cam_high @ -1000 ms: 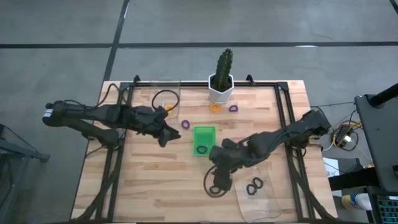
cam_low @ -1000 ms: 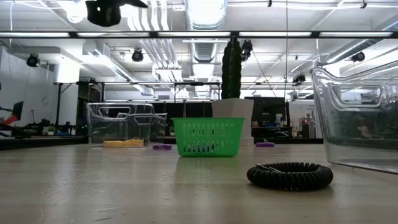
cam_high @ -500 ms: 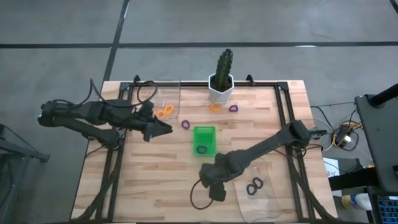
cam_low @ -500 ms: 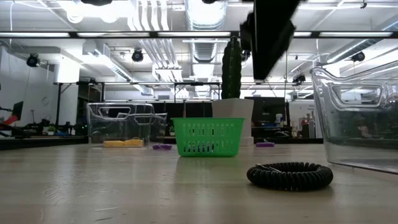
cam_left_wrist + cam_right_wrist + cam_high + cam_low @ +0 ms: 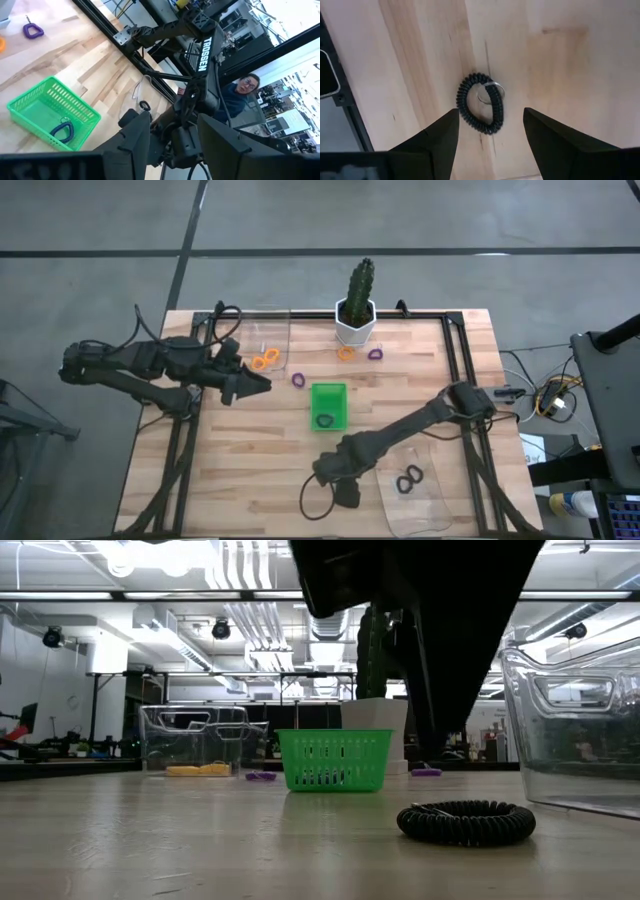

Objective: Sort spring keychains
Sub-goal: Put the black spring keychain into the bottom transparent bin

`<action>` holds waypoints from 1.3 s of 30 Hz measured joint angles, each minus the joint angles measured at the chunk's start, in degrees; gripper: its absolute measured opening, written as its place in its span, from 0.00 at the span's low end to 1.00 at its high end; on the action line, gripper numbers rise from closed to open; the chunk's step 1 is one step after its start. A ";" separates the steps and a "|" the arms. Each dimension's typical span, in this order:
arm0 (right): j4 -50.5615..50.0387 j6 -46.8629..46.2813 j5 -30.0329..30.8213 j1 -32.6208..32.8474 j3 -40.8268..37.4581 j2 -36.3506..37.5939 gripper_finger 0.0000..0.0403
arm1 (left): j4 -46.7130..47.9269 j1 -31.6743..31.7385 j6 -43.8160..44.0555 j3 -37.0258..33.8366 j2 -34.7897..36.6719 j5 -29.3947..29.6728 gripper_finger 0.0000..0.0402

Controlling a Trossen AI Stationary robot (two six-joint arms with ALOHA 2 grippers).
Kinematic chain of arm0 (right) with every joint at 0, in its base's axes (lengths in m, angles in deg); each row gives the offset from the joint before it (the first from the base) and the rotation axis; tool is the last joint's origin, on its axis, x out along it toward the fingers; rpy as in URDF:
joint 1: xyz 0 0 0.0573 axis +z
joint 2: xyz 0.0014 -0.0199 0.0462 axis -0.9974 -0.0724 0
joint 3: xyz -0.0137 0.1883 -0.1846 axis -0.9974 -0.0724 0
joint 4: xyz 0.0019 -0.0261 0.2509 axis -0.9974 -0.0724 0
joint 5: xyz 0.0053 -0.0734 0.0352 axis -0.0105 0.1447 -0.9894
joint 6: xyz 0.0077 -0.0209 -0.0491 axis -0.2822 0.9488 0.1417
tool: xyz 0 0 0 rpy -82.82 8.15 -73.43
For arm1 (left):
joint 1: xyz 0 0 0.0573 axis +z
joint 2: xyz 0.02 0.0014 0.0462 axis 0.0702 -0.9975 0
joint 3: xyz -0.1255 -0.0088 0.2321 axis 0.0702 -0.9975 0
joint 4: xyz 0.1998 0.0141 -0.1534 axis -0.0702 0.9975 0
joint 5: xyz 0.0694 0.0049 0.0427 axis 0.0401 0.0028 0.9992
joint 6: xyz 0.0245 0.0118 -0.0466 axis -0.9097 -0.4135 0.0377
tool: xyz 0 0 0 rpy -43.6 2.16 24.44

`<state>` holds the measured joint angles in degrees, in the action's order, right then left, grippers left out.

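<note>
Pickup of a black spring keychain [image 5: 481, 103] looks to be the step in hand: the right gripper [image 5: 490, 131] hangs over it at the table's near edge, fingers spread apart and empty, the coil lying flat between them. Next comes a straight descent and a close across the coil. Only the right wrist view shows that alignment; the high view hides the coil under the arm but shows the left gripper [image 5: 253, 383] waiting, parted, near the orange keychains [image 5: 264, 359].
</note>
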<state>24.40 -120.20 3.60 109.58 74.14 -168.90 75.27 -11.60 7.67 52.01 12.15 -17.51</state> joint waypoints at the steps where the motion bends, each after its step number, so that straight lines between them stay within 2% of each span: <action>1: 0.24 0.23 -0.05 0.00 0.02 -0.12 0.53 | 0.00 0.00 0.00 0.00 0.00 0.00 0.39; 20: 0.61 7.17 0.80 -0.15 0.06 -4.88 0.52 | -0.31 0.00 0.55 0.00 0.15 -0.22 0.39; 25: 0.39 7.32 1.79 -0.39 0.11 -5.34 0.39 | -0.31 0.00 0.57 0.00 0.15 -0.22 0.39; 31: -0.07 7.39 1.71 -1.67 0.21 -6.18 0.08 | -0.57 0.00 0.94 0.00 0.15 -0.20 0.39; 39: 0.38 6.38 1.52 -3.02 0.60 -4.04 0.03 | -1.44 0.00 1.04 0.00 0.13 -0.13 0.39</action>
<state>24.78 -113.82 5.12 106.55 74.74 -172.94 73.83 -11.60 8.71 52.01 12.29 -17.64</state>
